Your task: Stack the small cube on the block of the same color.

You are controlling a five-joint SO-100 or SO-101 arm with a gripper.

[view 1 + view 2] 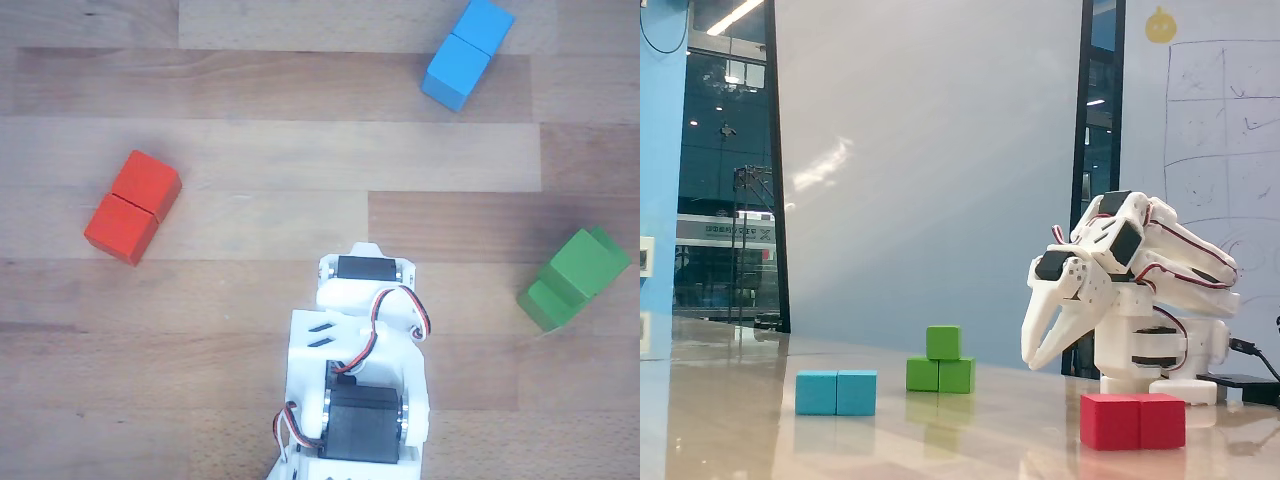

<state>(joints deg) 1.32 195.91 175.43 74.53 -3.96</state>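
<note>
The small cube [943, 342], plain green, rests on top of two green cubes side by side, roughly over their middle, in the fixed view. From above in the other view, the small cube [583, 264] covers most of the pair [538, 303] at the right edge. My gripper [1030, 363] hangs folded back near the arm's base, well right of the green stack and apart from it. Its white fingers [1044, 325] point down and lie together with nothing between them. In the other view the arm's body [360, 380] hides the fingers.
Two blue cubes lie side by side left of the green stack in the fixed view. Two red cubes lie side by side in front of the arm's base [1160, 352]. Wooden tabletop separates all three groups.
</note>
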